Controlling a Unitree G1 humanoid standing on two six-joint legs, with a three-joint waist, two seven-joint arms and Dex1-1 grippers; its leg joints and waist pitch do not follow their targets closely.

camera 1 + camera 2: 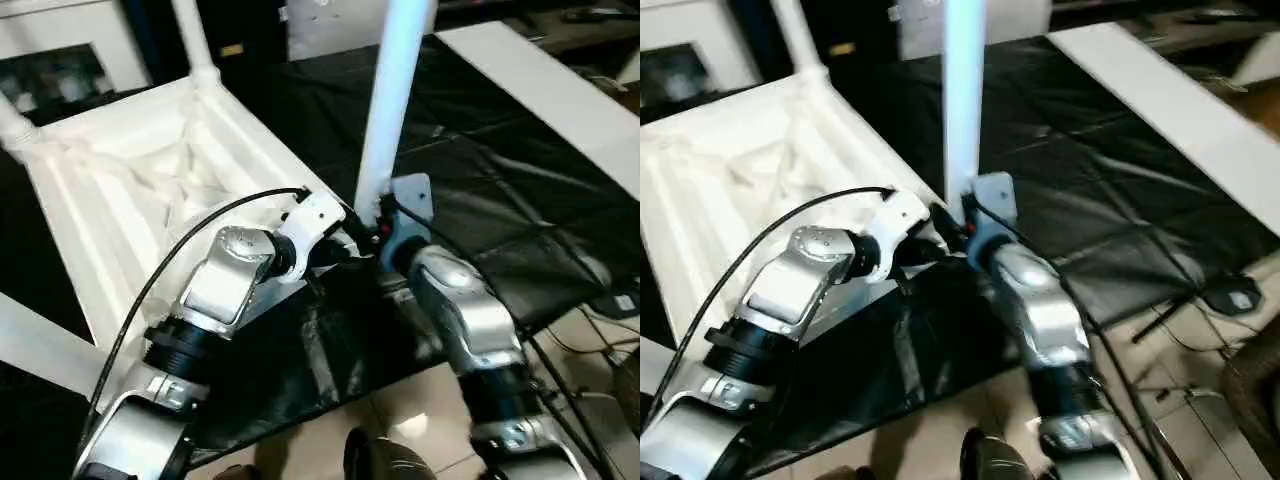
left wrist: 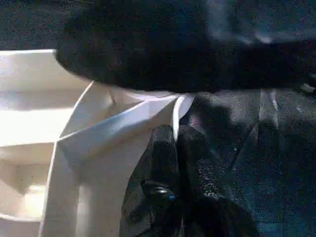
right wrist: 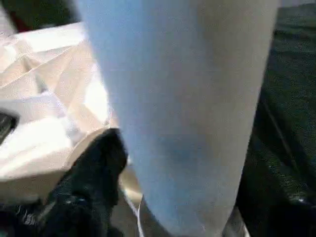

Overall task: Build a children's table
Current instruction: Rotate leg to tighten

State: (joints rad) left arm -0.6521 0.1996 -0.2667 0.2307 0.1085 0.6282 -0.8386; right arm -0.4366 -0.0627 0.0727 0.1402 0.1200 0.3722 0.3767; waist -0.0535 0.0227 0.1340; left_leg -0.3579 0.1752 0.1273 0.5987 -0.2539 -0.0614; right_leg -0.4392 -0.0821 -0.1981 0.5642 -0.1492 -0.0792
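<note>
Three legs can be counted standing up from the upturned tabletop (image 1: 130, 190), which lies ribbed side up on a bench draped in black cloth (image 1: 480, 200). One leg (image 1: 392, 100) rises at the tabletop's near corner, right where both arms meet; its top is cut off by the picture's edge. A second leg (image 1: 192, 35) stands at the far corner, and a third (image 1: 15, 125) at the far left corner, both also cut off. One more white bar (image 1: 40, 350) crosses near the tabletop's left edge, but I cannot tell what it is.

Two grippers work at that near corner. The left gripper (image 2: 175, 143) has its black fingers pressed together, tips against the thin white rim of the corner. The right gripper (image 1: 385, 225) sits at the foot of the near leg, one black finger (image 3: 94, 173) beside the tube; whether it clasps the leg or stands loose I cannot tell, as the leg hides the rest.

One long white panel (image 1: 560, 95) lies beyond the tabletop to the right, on the cloth.
</note>
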